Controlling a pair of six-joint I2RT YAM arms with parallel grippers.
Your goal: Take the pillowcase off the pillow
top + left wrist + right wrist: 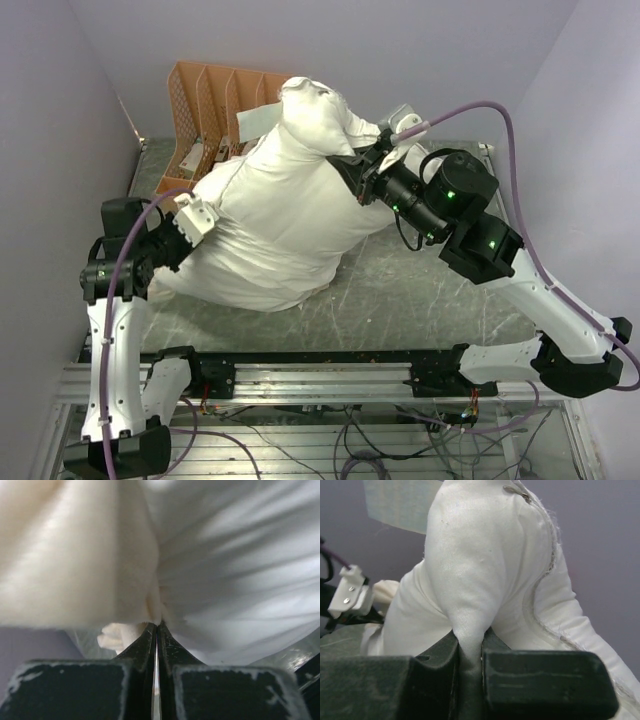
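The pillow is a plump white mass across the table, one pointed corner raised at the back. My right gripper is shut on a fold of its smooth white skin, beside a zip seam, and holds that side up. At the pillow's left edge my left gripper is shut. In the left wrist view its tips pinch the crease where the cream pillowcase meets the white pillow. A cream frill pokes out beside the left finger. Most of the pillowcase is hidden.
An orange slotted rack stands at the back left behind the pillow, with a pale label hanging from the pillow in front of it. The grey marbled table shows in front and to the right. Purple-grey walls close in on both sides.
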